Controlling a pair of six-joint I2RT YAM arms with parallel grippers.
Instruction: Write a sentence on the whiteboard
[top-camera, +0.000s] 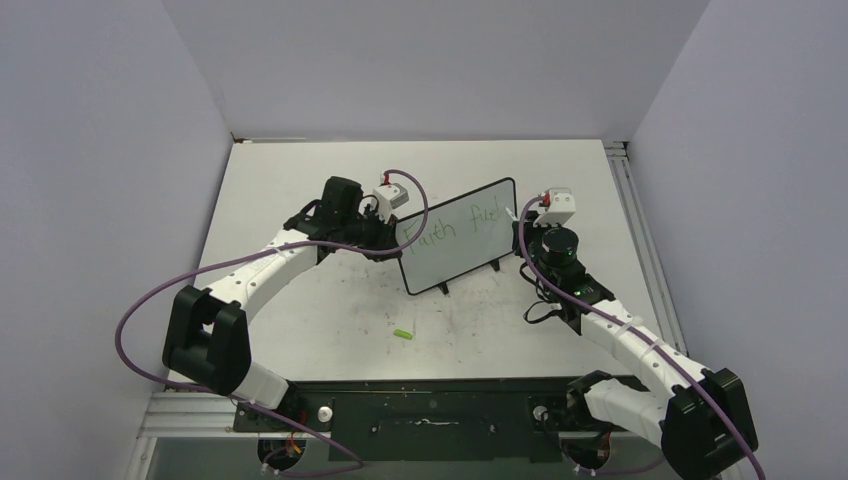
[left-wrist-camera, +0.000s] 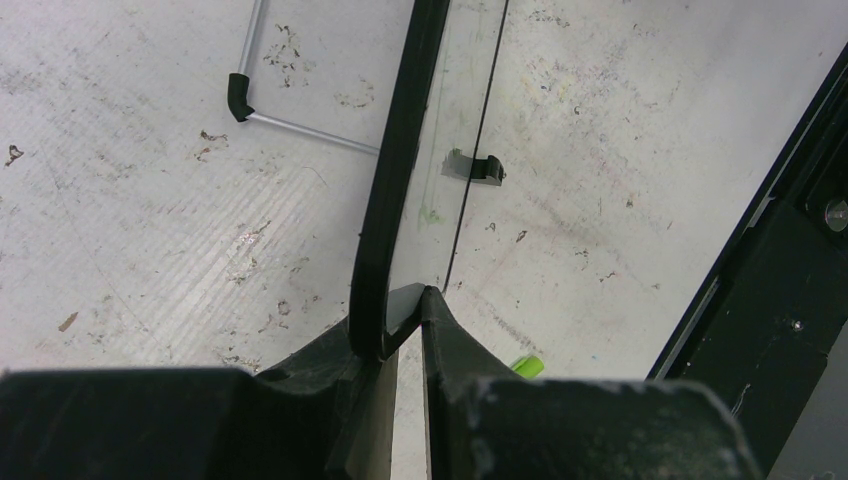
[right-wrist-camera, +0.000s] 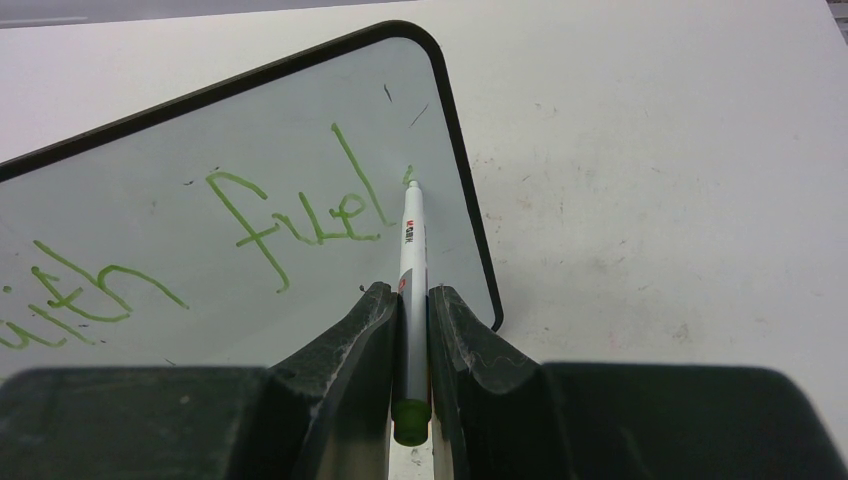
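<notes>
Pinching: right end effector (right-wrist-camera: 410, 296) on marker (right-wrist-camera: 411, 235) | left end effector (left-wrist-camera: 400, 314) on whiteboard (left-wrist-camera: 441, 150)

Top view high, looking down; wrist views close, facing forward; all share whiteboard (top-camera: 458, 240).

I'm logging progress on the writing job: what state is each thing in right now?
whiteboard: standing on its feet, one side edge clamped.
sentence: unfinished, reads "Faith fuel".
marker: uncapped, gripped, tip at the board just after "fuel".
green piece: lying loose on the table, likely the cap.
left end effector: shut on whiteboard.
right end effector: shut on marker.
</notes>
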